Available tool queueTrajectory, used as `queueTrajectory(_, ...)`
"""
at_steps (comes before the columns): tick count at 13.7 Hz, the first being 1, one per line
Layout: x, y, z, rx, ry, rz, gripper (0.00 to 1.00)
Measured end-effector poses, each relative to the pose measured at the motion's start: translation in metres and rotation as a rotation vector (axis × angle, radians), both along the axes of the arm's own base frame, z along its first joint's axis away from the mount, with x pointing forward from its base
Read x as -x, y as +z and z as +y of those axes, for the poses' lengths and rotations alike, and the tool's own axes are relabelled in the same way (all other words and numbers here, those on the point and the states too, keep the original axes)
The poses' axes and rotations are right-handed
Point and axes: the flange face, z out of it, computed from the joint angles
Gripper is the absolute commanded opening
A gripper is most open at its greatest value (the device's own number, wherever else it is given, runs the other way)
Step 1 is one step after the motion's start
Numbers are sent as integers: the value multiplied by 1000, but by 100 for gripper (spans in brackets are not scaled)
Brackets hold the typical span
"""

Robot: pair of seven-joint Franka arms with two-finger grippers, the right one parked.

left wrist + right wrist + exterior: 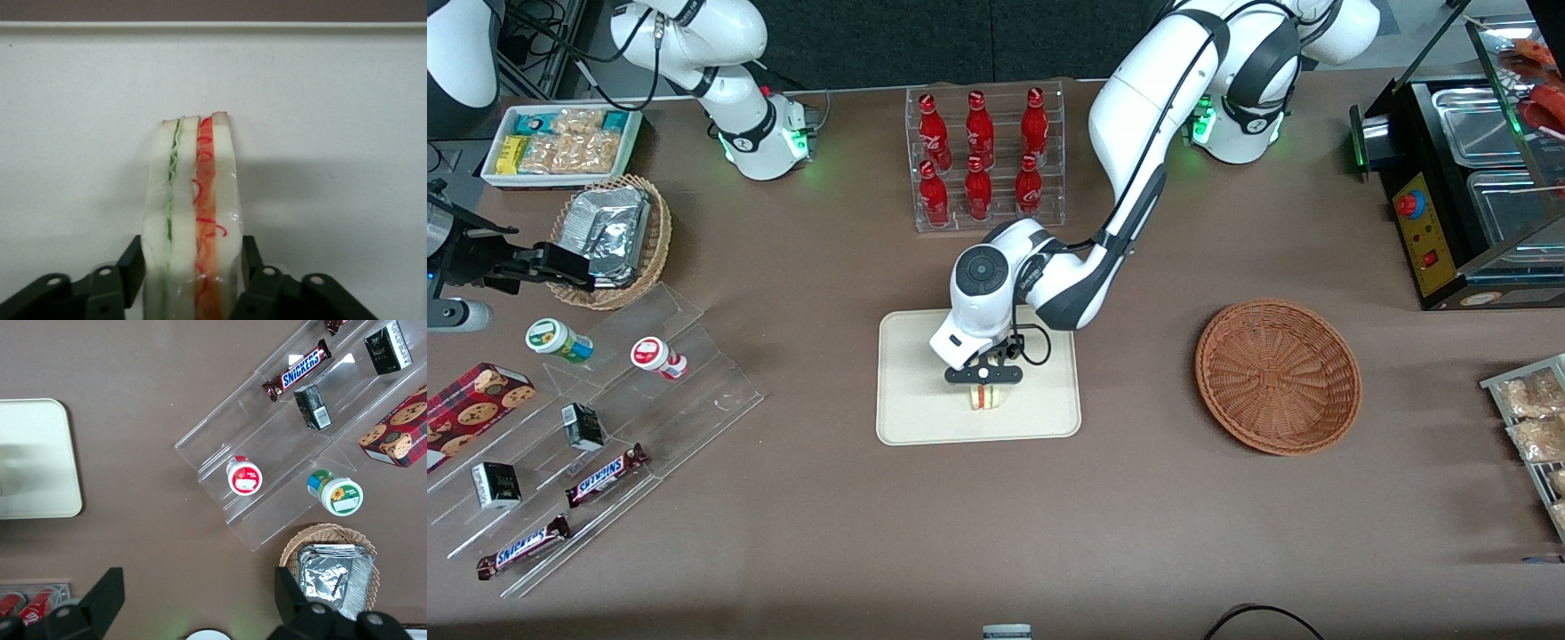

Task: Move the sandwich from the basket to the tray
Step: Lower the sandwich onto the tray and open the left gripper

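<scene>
A wrapped sandwich (195,227) is held on edge at the cream-beige tray (907,418), near the tray's middle. Its cut face shows pale bread with one green stripe and one red-orange stripe of filling. The left arm's gripper (983,378) reaches straight down over it, and its two black fingers (130,263) press the bread's outer faces from either side — the wedge is clamped between them, which seems to be why it stands upright rather than lying flat. In the wrist view the tray's pale floor lies right around the sandwich's lower end, so it looks to be resting on the tray or just above it; which of the two cannot be told.

Level with the tray, toward the working arm's end of the table, the round reddish-brown wicker basket (1278,376) sits with nothing in it. Farther from the camera stands a clear rack of red soda bottles (983,156).

Judging from this, the carry is done — only letting go remains.
</scene>
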Motion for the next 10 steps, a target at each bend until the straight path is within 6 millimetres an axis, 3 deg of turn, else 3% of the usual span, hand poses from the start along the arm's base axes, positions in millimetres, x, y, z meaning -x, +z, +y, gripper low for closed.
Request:
queueTrajectory(2, -8, 18, -1, 23, 12, -21, 100)
queueTrajectory(4, -22, 53, 9, 56, 54, -24, 99)
queueTrajectory(6, -40, 90, 39, 34, 91, 11, 99)
queueTrajectory(10, -68, 150, 121, 10, 41, 67, 99)
